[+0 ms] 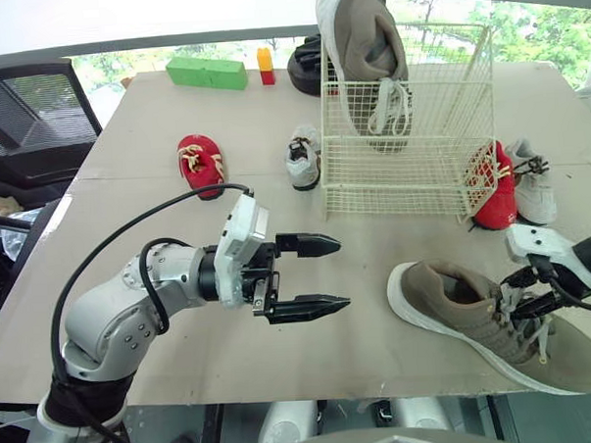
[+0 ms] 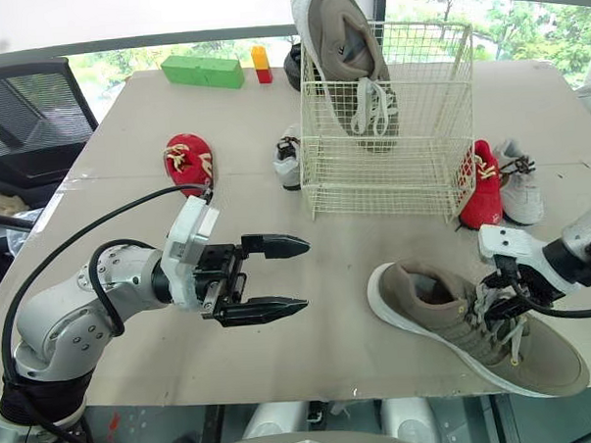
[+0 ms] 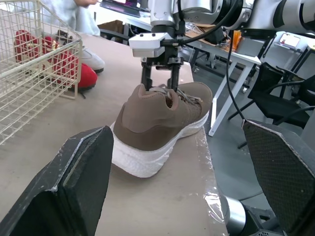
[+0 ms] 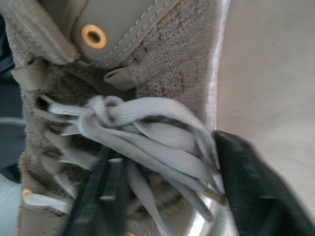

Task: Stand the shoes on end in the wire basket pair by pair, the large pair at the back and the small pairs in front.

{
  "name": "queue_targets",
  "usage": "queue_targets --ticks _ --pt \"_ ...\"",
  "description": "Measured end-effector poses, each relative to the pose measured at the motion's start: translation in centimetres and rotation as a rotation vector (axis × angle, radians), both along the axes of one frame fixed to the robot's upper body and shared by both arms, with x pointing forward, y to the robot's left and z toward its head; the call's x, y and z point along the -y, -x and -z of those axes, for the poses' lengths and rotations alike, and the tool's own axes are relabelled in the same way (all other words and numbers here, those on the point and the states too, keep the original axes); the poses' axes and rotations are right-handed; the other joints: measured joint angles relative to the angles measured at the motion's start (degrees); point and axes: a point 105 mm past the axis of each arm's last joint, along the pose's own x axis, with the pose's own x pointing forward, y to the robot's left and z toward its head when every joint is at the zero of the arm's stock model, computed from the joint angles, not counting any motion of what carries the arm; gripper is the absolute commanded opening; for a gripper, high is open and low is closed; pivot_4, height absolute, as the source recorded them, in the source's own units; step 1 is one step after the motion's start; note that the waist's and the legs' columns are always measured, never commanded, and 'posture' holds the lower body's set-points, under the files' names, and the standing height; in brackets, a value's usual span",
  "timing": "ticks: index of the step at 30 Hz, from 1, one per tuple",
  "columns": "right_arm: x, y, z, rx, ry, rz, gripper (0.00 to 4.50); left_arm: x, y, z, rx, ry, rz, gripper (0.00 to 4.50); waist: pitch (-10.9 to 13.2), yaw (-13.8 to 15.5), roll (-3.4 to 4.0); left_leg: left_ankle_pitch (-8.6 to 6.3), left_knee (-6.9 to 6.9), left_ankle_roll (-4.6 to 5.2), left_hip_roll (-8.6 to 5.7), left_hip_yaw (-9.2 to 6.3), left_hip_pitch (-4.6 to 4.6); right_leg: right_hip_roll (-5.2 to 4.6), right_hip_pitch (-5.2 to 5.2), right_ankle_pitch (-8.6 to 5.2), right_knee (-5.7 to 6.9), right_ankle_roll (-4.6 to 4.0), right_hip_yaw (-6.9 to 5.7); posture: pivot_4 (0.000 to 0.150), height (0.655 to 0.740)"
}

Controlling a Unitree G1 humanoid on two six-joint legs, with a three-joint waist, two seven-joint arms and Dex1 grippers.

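One large tan shoe point(image 1: 367, 61) stands on end at the back of the wire basket point(image 1: 412, 192). Its mate point(image 1: 496, 321) lies flat on the table at the front right. My right gripper point(image 1: 520, 298) is down on that shoe's laces point(image 4: 147, 132), and its fingers point(image 4: 246, 187) straddle them, closing. My left gripper point(image 1: 313, 275) hovers open above the table, left of the flat shoe and pointing toward it. A small red shoe point(image 1: 202, 164) and a small white shoe point(image 1: 303, 157) lie left of the basket. Another red shoe point(image 1: 492, 188) and white shoe point(image 1: 534, 182) lie to its right.
A green block point(image 1: 207, 72), a small red and yellow block point(image 1: 266, 66) and a dark object point(image 1: 303, 64) sit at the table's far edge. A black office chair point(image 1: 26, 125) stands beside the table's left side. The table's front edge is close below the flat shoe.
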Motion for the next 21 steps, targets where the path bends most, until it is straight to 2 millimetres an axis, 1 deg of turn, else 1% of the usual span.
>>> queue_targets --ticks 1,2,4,5,6,7,8,9,10,11,12,14,15,16,18,19,20,21 --pt "0.0 0.1 0.0 -0.005 0.000 0.001 0.21 0.0 0.0 0.1 -0.003 0.000 -0.003 4.50 0.0 0.0 0.00 0.00 -0.01 -0.01 0.00 -0.02 -0.02 -0.02 0.00 0.06 -0.03 0.10 -0.02 0.150 0.7400" --pt "0.1 0.3 0.1 -0.014 -0.003 0.001 0.03 -0.1 0.1 0.2 -0.009 -0.001 -0.009 4.50 0.0 0.1 0.01 -0.01 -0.03 -0.01 0.00 -0.03 -0.02 -0.03 0.00 0.07 -0.07 0.11 -0.03 0.150 0.7400" --pt "0.3 1.0 0.2 -0.050 -0.027 0.009 0.03 -0.2 0.2 0.6 -0.021 0.000 -0.026 4.50 0.0 0.2 0.01 -0.02 -0.05 -0.03 0.00 -0.11 -0.07 -0.03 -0.01 0.07 -0.14 0.11 -0.10 0.150 0.7400" --pt "0.2 1.3 0.0 -0.066 -0.072 0.032 0.03 -0.2 0.2 0.6 -0.023 0.002 -0.035 4.50 0.0 0.1 0.05 -0.02 -0.05 -0.03 0.00 -0.11 -0.10 -0.04 -0.02 0.08 -0.14 0.10 -0.09 0.150 0.7400" --pt "0.0 1.5 -0.6 -0.073 -0.132 0.065 0.03 -0.2 0.2 0.6 -0.020 0.006 -0.041 4.50 0.1 0.1 0.13 -0.02 -0.04 -0.03 0.00 -0.11 -0.11 -0.05 -0.02 0.08 -0.14 0.11 -0.08 0.150 0.7400" --pt "-0.4 1.7 -2.0 -0.066 -0.224 0.106 0.03 -0.2 0.3 0.6 -0.021 0.011 -0.049 4.50 0.1 0.1 0.28 -0.03 -0.04 -0.02 -0.01 -0.10 -0.12 -0.06 -0.02 0.09 -0.14 0.11 -0.07 0.150 0.7400" --pt "-0.7 1.7 -3.0 -0.048 -0.267 0.110 0.03 -0.2 0.3 0.7 -0.022 0.011 -0.056 4.50 0.1 0.1 0.34 -0.03 -0.04 -0.02 -0.01 -0.10 -0.11 -0.06 -0.02 0.09 -0.14 0.11 -0.06 0.150 0.7400" --pt "-0.9 2.1 -4.8 -0.029 -0.344 0.144 0.03 -0.2 0.3 0.6 -0.021 0.018 -0.059 4.50 0.1 0.1 0.42 -0.03 -0.04 -0.01 -0.01 -0.10 -0.12 -0.06 -0.03 0.09 -0.12 0.11 -0.10 0.150 0.7400" --pt "-1.5 2.6 -7.8 0.003 -0.458 0.162 0.03 -0.4 0.3 0.4 -0.022 0.031 -0.068 4.50 0.1 0.1 0.41 -0.04 -0.05 -0.01 0.02 -0.12 -0.08 -0.05 0.00 0.10 -0.11 0.11 -0.14 0.150 0.7400" --pt "-1.9 2.9 -9.3 0.022 -0.511 0.159 0.03 -0.5 0.3 0.2 -0.020 0.038 -0.072 4.50 0.1 0.0 0.41 -0.04 -0.05 -0.01 0.04 -0.13 -0.08 -0.05 0.00 0.11 -0.11 0.08 -0.20 0.150 0.7400" --pt "-2.5 3.0 -11.3 0.056 -0.608 0.163 0.03 -0.5 0.2 0.0 -0.021 0.052 -0.075 4.50 0.1 0.0 0.40 -0.04 -0.05 -0.01 0.07 -0.13 -0.06 -0.06 0.00 0.15 -0.11 0.03 -0.24 0.150 0.7400" --pt "-3.7 2.4 -16.0 0.209 -0.835 0.140 0.03 -0.1 0.2 -0.6 -0.024 0.091 -0.060 4.50 0.2 -0.3 0.37 -0.04 -0.04 -0.01 0.09 -0.02 -0.03 -0.09 0.01 0.25 -0.15 -0.13 -0.26 0.150 0.7400" --pt "-4.2 1.4 -18.3 0.322 -0.942 0.139 0.03 -0.1 0.1 -0.8 -0.025 0.102 -0.056 4.50 0.1 -0.6 0.18 -0.04 -0.03 -0.01 0.13 0.10 0.12 -0.07 0.08 0.29 -0.14 -0.20 -0.25 0.150 0.7400" --pt "-4.4 0.6 -20.0 0.414 -1.011 0.141 0.03 0.1 0.0 -1.2 -0.018 0.112 -0.048 4.50 0.2 -0.6 0.12 -0.03 -0.02 -0.01 0.15 0.09 0.09 -0.06 0.10 0.29 -0.19 -0.33 -0.29 0.150 0.7400" --pt "-5.4 -2.9 -23.3 0.636 -1.152 0.220 0.03 0.3 -0.8 -1.8 -0.003 0.144 -0.060 4.50 0.1 -1.0 0.03 -0.01 0.02 -0.03 0.17 0.19 0.15 -0.02 0.12 0.29 -0.15 -0.41 -0.28 0.150 0.7400" --pt "-5.7 -4.9 -24.4 0.729 -1.186 0.286 0.03 0.3 -1.2 -2.2 0.007 0.158 -0.066 4.50 0.2 -1.2 0.01 0.02 0.03 -0.05 0.17 0.24 0.12 -0.02 0.09 0.34 -0.12 -0.36 -0.26 0.150 0.7400" --pt "-6.1 -7.2 -25.2 0.822 -1.194 0.373 0.03 0.4 -1.7 -2.5 0.016 0.173 -0.077 4.50 0.2 -1.4 0.01 0.04 0.04 -0.08 0.17 0.28 0.09 -0.02 0.04 0.45 -0.08 -0.17 -0.26 0.150 0.7400" --pt "-6.1 -9.0 -25.7 0.896 -1.186 0.449 0.03 0.4 -2.0 -2.8 0.025 0.184 -0.084 4.50 0.2 -1.4 0.01 0.11 0.03 -0.19 0.16 0.32 0.05 -0.02 -0.02 0.46 -0.05 -0.15 -0.24 0.150 0.7400"
